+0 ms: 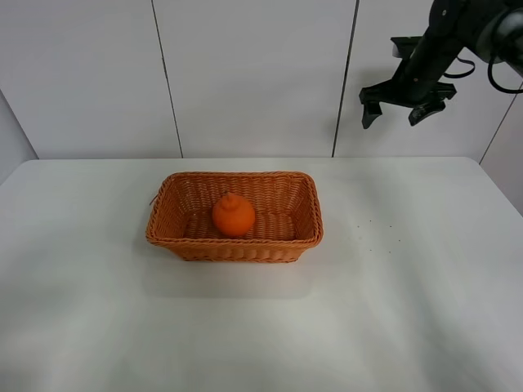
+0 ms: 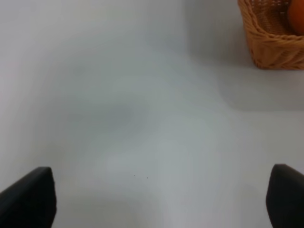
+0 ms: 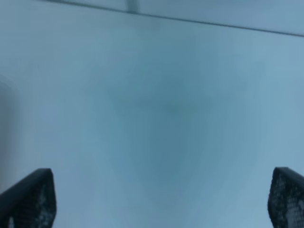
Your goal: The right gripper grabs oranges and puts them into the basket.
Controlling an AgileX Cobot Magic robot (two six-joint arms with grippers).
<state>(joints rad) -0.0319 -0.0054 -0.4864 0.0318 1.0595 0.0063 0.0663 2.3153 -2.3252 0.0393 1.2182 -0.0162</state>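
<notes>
my right arm (image 1: 458,33) is lifted high up in the air, at the far right, in front of the white wall (image 1: 245,73). it is well away from the basket (image 1: 237,249) and not touching the counter (image 1: 409,310). the right jaws hang down from it and point toward the counter. they are spread wide apart and there is nothing between them. in the right wrist camera i see the two black fingers (image 3: 28,199) way out at the corners, with only blurry grey counter between them.

the orange (image 1: 233,216) sits inside the basket, near the middle, with its bumpy top pointing up. the basket rests flat on the counter.

the left jaws are spread wide too, with nothing in them. their black fingers (image 2: 28,199) show at the corners of the left wrist camera, above bare counter. one corner of the basket (image 2: 270,47) and a bit of the orange (image 2: 297,16) peek in at the edge of that view.
</notes>
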